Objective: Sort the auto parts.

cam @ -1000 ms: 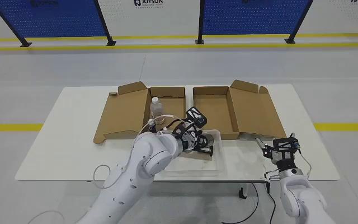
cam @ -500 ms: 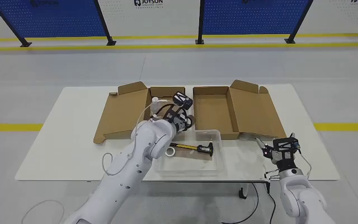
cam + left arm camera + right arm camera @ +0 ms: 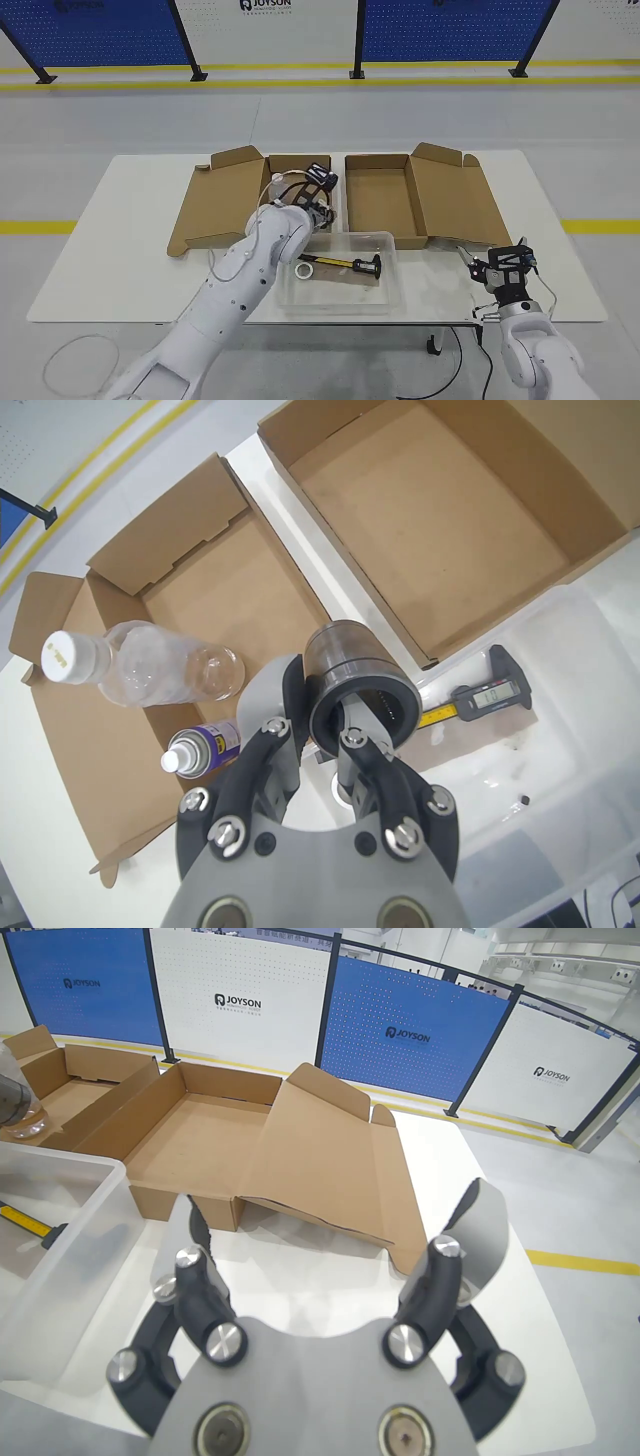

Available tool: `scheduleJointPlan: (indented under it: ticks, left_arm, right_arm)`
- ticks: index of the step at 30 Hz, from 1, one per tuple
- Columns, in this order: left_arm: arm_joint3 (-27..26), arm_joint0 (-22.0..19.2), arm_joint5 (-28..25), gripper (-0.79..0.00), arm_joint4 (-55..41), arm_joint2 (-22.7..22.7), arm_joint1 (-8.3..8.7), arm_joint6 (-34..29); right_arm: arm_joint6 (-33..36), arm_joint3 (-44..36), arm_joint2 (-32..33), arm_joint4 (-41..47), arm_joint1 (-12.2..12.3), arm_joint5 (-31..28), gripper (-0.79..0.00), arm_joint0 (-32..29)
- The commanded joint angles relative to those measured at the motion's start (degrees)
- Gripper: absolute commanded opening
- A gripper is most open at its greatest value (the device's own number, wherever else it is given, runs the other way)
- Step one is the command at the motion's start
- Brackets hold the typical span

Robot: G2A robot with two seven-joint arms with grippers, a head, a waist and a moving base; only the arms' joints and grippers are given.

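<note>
My left gripper [image 3: 325, 700] is shut on a dark metal cylinder sleeve [image 3: 360, 680], one finger inside its bore and one outside. In the top view the left gripper [image 3: 318, 205] hangs over the near right corner of the left cardboard box [image 3: 225, 205]. That box [image 3: 200, 590] holds a clear plastic bottle [image 3: 150, 670] and a spray can [image 3: 200, 750]. The right cardboard box [image 3: 385, 205] is bare inside. A digital caliper [image 3: 345, 264] and a white ring [image 3: 304, 271] lie in the clear plastic bin [image 3: 396, 280]. My right gripper [image 3: 497, 265] stands open near the table's front right edge.
The two boxes stand side by side at the back with flaps spread outward, the right flap [image 3: 325, 1168] lying ahead of my right gripper [image 3: 335, 1208]. The bin wall [image 3: 65, 1228] is beside it. Bare white table [image 3: 120, 250] stretches to the left.
My left arm has lifted the cylinder sleeve out of the bin and carried it back toward the left box. The right arm has not moved.
</note>
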Motion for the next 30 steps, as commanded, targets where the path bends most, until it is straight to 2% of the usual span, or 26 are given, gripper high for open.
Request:
scheduleJointPlan:
  ticks: [1,15,30]
  left_arm:
    - [1.3,-0.6,0.3,-0.785,0.2,0.2,-0.17,-0.5]
    - [7.2,-3.0,-0.5,-0.785,0.3,0.6,-1.07,-3.4]
    - [14.4,-5.3,-1.4,-0.785,-0.8,1.7,-2.45,-2.1]
  right_arm:
    - [0.0,0.0,0.0,0.0,0.0,0.0,0.0,0.0]
    - [0.0,0.0,0.0,0.0,0.0,0.0,0.0,0.0]
    - [0.0,0.0,0.0,0.0,0.0,0.0,0.0,0.0]
